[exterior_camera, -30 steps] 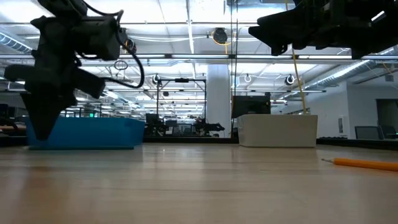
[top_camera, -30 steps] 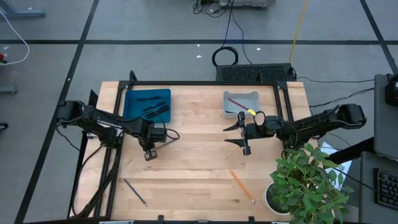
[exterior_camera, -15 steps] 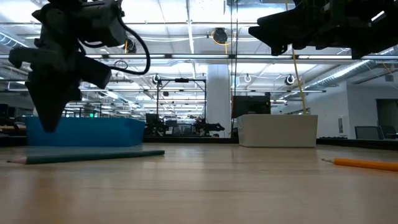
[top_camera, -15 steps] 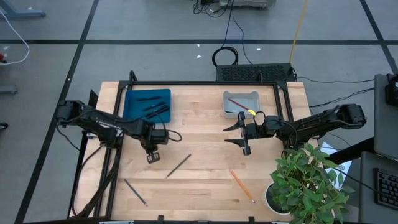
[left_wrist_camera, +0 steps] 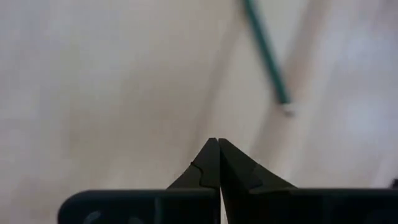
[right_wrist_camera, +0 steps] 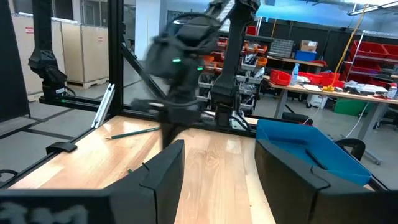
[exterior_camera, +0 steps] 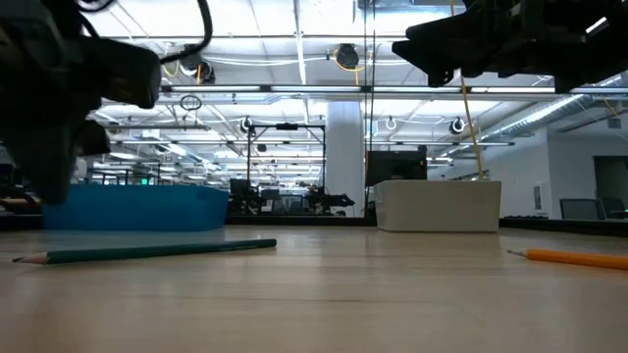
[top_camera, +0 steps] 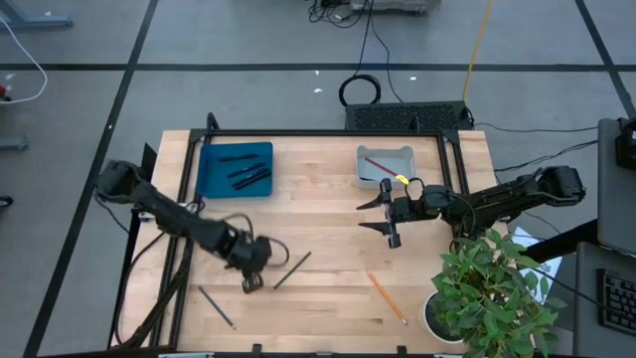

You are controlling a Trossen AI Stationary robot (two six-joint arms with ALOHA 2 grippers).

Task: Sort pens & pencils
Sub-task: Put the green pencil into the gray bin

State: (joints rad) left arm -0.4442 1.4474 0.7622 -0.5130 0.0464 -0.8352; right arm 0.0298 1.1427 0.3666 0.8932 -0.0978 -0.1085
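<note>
The left gripper has moved toward the near edge of the table since a second ago, when it hung near the blue tray. Its fingers are pressed together and hold nothing. A dark green pencil now lies just to its right on the wood; it was not on the table a second ago and has shifted a little in the last half second.

Nearest the front edge, a grey pencil lies at the left and an orange pencil at the right, both unmoved.

Mid-table on the right, the right gripper hangs above the wood with its fingers apart and empty, just where it was.

At the far side, the blue tray on the left holds black pens. The grey tray on the right holds a red pencil.

The low view shows the green pencil lying flat, with the left gripper blurred above its pointed end; the tray contents are hidden there. The left wrist view shows the closed fingertips above bare wood, apart from the pencil's end. The right wrist view looks across the table at the left arm.
</note>
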